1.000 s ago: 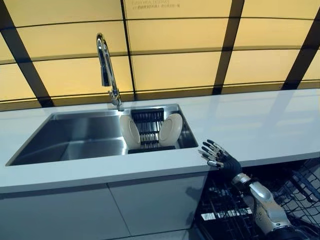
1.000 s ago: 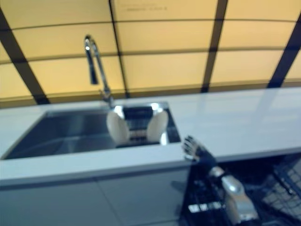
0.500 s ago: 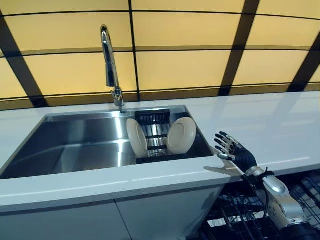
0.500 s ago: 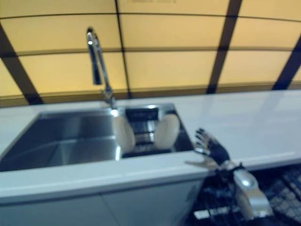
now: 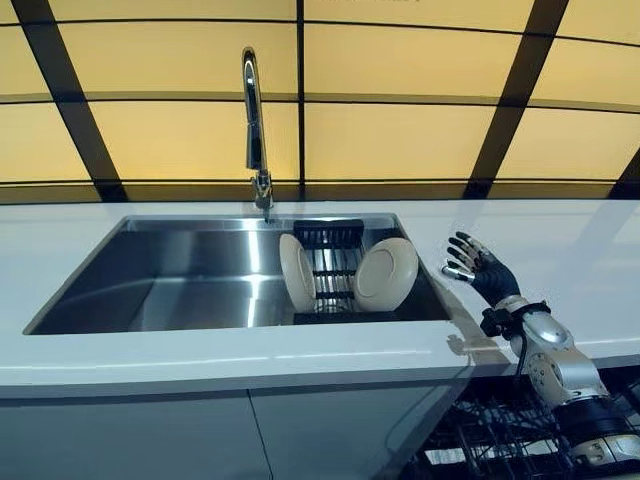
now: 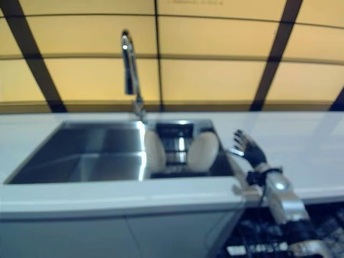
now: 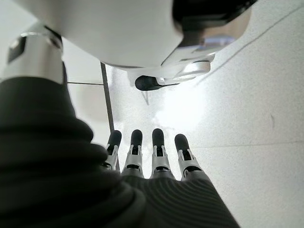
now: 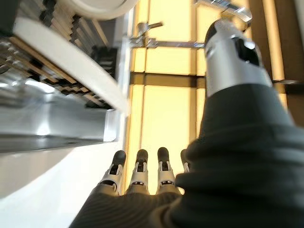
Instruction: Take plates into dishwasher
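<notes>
Two cream plates stand on edge in a black rack (image 5: 328, 262) at the right end of the steel sink (image 5: 180, 275): one on the rack's left (image 5: 297, 272), one on its right (image 5: 387, 273). My right hand (image 5: 478, 268) is open and empty, fingers spread, raised over the white counter just right of the sink, apart from the right plate. Its wrist view shows straight fingers (image 8: 138, 172) and a plate's rim (image 8: 102, 7). My left hand (image 7: 147, 161) shows only in its wrist view, fingers straight, empty, pointing at the floor.
A tall chrome tap (image 5: 254, 130) rises behind the sink. The white counter (image 5: 560, 240) runs to the right. Below it at lower right is the open dishwasher's dark wire rack (image 5: 490, 445). A yellow panelled wall stands behind.
My right hand has risen from the counter's front edge to above the counter beside the sink, nearer the right plate. The camera has moved too, shifting the whole scene right.
</notes>
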Robot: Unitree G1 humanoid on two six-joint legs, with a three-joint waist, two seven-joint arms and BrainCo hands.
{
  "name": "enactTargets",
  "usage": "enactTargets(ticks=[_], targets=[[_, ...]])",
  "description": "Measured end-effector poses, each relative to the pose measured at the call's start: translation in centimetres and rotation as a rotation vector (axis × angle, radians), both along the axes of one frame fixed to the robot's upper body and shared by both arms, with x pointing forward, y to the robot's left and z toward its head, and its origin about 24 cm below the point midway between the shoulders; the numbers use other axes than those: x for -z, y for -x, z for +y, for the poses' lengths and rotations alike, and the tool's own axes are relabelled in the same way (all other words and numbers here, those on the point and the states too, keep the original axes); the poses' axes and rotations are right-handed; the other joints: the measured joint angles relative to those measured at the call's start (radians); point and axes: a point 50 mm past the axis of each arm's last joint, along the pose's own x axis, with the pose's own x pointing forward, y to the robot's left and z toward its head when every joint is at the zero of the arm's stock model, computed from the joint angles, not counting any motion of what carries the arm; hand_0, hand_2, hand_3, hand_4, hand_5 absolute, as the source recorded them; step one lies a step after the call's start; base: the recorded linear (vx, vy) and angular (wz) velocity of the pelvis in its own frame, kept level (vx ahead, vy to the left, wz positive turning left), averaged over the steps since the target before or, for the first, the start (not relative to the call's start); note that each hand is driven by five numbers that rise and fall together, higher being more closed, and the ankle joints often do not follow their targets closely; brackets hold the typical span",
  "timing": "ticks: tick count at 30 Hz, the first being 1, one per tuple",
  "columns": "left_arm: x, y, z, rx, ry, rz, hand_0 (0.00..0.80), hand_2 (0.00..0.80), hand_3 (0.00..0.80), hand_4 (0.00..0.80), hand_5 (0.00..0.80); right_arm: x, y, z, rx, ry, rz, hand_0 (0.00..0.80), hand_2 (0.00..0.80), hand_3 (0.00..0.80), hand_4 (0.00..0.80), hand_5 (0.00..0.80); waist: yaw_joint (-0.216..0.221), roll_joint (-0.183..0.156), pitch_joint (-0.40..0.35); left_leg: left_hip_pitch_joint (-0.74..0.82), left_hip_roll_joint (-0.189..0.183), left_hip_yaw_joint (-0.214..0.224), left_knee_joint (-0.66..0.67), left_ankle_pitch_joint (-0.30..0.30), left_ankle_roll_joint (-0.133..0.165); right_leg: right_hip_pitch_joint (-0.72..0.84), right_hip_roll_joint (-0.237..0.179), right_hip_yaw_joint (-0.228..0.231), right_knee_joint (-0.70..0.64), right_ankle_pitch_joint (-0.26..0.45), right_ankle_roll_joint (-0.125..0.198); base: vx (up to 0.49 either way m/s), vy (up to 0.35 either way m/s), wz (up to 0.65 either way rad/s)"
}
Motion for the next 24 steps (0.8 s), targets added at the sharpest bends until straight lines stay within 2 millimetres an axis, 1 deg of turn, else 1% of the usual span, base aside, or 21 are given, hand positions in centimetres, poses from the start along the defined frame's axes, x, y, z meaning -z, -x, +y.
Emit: enactTargets(ticks=[1, 2, 3, 4, 5, 6, 7, 8, 9, 10, 11, 13, 15, 16, 19, 22, 24], targets=[[-0.2, -0.3, 0.7, 0.005, -0.016, -0.011, 0.0, 0.0, 0.0, 0.0, 0.0, -0.2, 0.0, -0.3, 0.007, 0.011, -0.001, 0.0, 0.0, 0.0, 0.0, 0.0, 0.0, -0.016, 0.013, 0.006, -0.008, -0.004, 0.0, 0.002, 0.005, -0.027, -0.018, 0.0, 0.034, -0.009, 0.011, 0.108, -0.14, 0.16], [-0.4, -0.3, 1.6, 0.005, -0.031, -0.009, 0.0, 0.0, 0.0, 0.0, 0.0, -0.6, 0.0, -0.6, 0.023, 0.023, -0.008, 0.0, 0.0, 0.0, 0.0, 0.0, 0.001, -0.025, 0.018, 0.003, -0.01, -0.009, 0.0, 0.002, 0.005, -0.023, -0.023, 0.002, -0.054, -0.011, 0.018, 0.056, -0.138, 0.15], [-0.6, -0.4, 1.9, 0.004, -0.039, -0.01, 0.0, 0.0, 0.0, 0.0, 0.0, -1.3, -0.3, -0.8, 0.031, 0.03, -0.024, 0.0, 0.0, 0.0, 0.0, 0.0, 0.003, -0.036, 0.02, -0.004, -0.01, -0.013, 0.002, 0.003, 0.006, -0.016, -0.023, 0.002, -0.159, -0.008, 0.022, 0.03, -0.13, 0.2], [-0.8, -0.5, 2.5, 0.004, -0.053, -0.013, 0.0, 0.0, 0.0, 0.0, 0.0, -1.9, -0.7, -1.1, 0.046, 0.024, -0.038, 0.0, 0.0, 0.0, 0.0, 0.0, 0.004, -0.046, 0.021, -0.013, -0.008, -0.017, 0.001, 0.004, 0.009, 0.004, -0.022, 0.0, -0.278, 0.005, 0.023, 0.041, -0.119, 0.24], [-0.9, -0.5, 2.9, 0.002, -0.064, -0.014, 0.0, 0.0, 0.0, 0.0, 0.0, -2.4, -1.1, -1.6, 0.068, 0.012, -0.044, 0.0, 0.0, 0.0, 0.0, 0.0, 0.005, -0.06, 0.015, -0.024, -0.009, -0.018, 0.001, 0.003, 0.006, 0.025, -0.024, 0.0, -0.394, 0.021, 0.032, 0.043, -0.095, 0.27], [-0.9, -0.5, 3.1, 0.0, -0.069, -0.012, 0.0, 0.0, 0.0, 0.0, 0.0, -2.6, -1.3, -1.7, 0.081, 0.004, -0.048, 0.0, 0.0, 0.0, 0.0, 0.0, 0.004, -0.066, 0.015, -0.024, -0.007, -0.02, 0.0, 0.003, 0.005, 0.038, -0.019, 0.0, -0.43, 0.054, 0.038, 0.069, -0.087, 0.34], [-0.9, -0.5, 3.1, -0.004, -0.07, -0.005, 0.0, 0.0, 0.0, 0.0, 0.0, -2.8, -1.4, -2.0, 0.103, 0.002, -0.048, 0.0, 0.0, 0.0, 0.0, 0.0, 0.003, -0.065, 0.015, -0.022, 0.005, -0.022, 0.0, 0.002, 0.003, 0.067, 0.0, 0.002, -0.481, 0.089, 0.033, 0.088, -0.057, 0.37], [-0.7, -0.3, 2.4, -0.004, -0.053, 0.002, 0.0, 0.0, 0.0, 0.0, 0.0, -2.8, -1.3, -2.4, 0.122, 0.008, -0.044, 0.0, 0.0, 0.0, 0.0, 0.0, 0.005, -0.058, 0.016, -0.018, 0.019, -0.017, 0.0, -0.002, -0.004, 0.087, 0.015, -0.004, -0.518, 0.113, 0.013, 0.098, -0.049, 0.33], [-0.6, -0.2, 2.1, -0.005, -0.045, 0.007, 0.0, 0.0, 0.0, 0.0, 0.0, -2.8, -1.3, -2.5, 0.126, 0.011, -0.043, 0.0, 0.0, 0.0, 0.0, 0.0, 0.005, -0.056, 0.015, -0.018, 0.023, -0.014, 0.002, -0.001, -0.008, 0.095, 0.021, -0.004, -0.531, 0.125, 0.002, 0.103, -0.033, 0.23], [-0.4, 0.2, 1.8, -0.008, -0.039, 0.015, 0.0, 0.0, 0.0, 0.0, 0.0, -3.0, -1.3, -2.8, 0.134, 0.022, -0.035, 0.0, 0.0, 0.0, 0.0, 0.0, 0.006, -0.051, 0.012, -0.011, 0.035, -0.004, 0.005, 0.0, -0.043, 0.116, 0.036, -0.002, -0.561, 0.163, -0.028, 0.088, -0.018, 0.08], [-0.4, 0.5, 1.8, -0.01, -0.038, 0.021, 0.0, 0.0, 0.0, 0.0, 0.0, -2.9, -1.2, -2.9, 0.138, 0.025, -0.026, 0.0, 0.0, 0.0, 0.0, 0.0, 0.006, -0.048, 0.011, -0.002, 0.041, 0.002, 0.005, -0.006, -0.054, 0.13, 0.044, -0.002, -0.578, 0.174, -0.044, 0.096, -0.016, -0.03], [-0.3, 0.8, 1.7, -0.012, -0.036, 0.027, 0.0, 0.0, 0.0, 0.0, 0.0, -2.9, -1.2, -3.1, 0.145, 0.029, -0.017, 0.0, 0.0, 0.0, 0.0, 0.0, 0.005, -0.044, 0.004, 0.015, 0.05, 0.011, 0.005, -0.021, -0.074, 0.16, 0.057, -0.001, -0.616, 0.188, -0.05, 0.081, -0.011, -0.14], [-0.2, 0.7, 1.3, -0.009, -0.023, 0.022, 0.0, 0.0, 0.0, 0.0, 0.0, -2.9, -1.3, -3.6, 0.168, 0.028, -0.001, 0.0, 0.0, 0.0, 0.0, 0.0, 0.003, -0.039, -0.008, 0.016, 0.047, 0.013, 0.005, -0.026, -0.081, 0.178, 0.061, 0.0, -0.645, 0.199, -0.052, 0.079, -0.016, -0.09], [-0.2, 0.3, 1.0, -0.006, -0.013, 0.009, 0.0, 0.0, 0.0, 0.0, 0.0, -2.8, -1.3, -3.9, 0.187, 0.029, 0.011, 0.0, 0.0, 0.0, 0.0, 0.0, 0.001, -0.036, -0.009, 0.017, 0.046, 0.013, 0.005, -0.027, -0.082, 0.179, 0.062, 0.0, -0.644, 0.203, -0.057, 0.058, -0.013, -0.07], [-0.3, -0.5, 0.3, 0.003, 0.006, -0.025, 0.0, 0.0, 0.0, 0.0, 0.0, -2.8, -1.4, -4.5, 0.227, 0.03, 0.035, 0.0, 0.0, 0.0, 0.0, 0.0, 0.003, -0.036, -0.009, 0.025, 0.041, 0.013, 0.004, -0.033, -0.08, 0.187, 0.06, -0.001, -0.644, 0.196, -0.05, 0.05, -0.01, -0.01], [-0.3, -0.6, 0.2, 0.006, 0.011, -0.029, 0.0, 0.0, 0.0, 0.0, 0.0, -3.2, -1.7, -4.5, 0.23, 0.007, 0.025, 0.0, 0.0, 0.0, 0.0, 0.0, 0.004, -0.035, -0.01, 0.031, 0.036, 0.012, 0.004, -0.038, -0.076, 0.192, 0.054, -0.001, -0.644, 0.195, -0.048, 0.037, -0.007, 0.02], [-0.2, -0.2, 0.3, 0.005, 0.014, -0.017, 0.0, 0.0, 0.0, 0.0, 0.0, -3.4, -1.9, -4.7, 0.239, 0.007, 0.024, 0.0, 0.0, 0.0, 0.0, 0.0, 0.006, -0.035, -0.01, 0.032, 0.036, 0.011, 0.003, -0.04, -0.073, 0.194, 0.048, -0.002, -0.644, 0.192, -0.041, 0.016, -0.006, 0.01]])
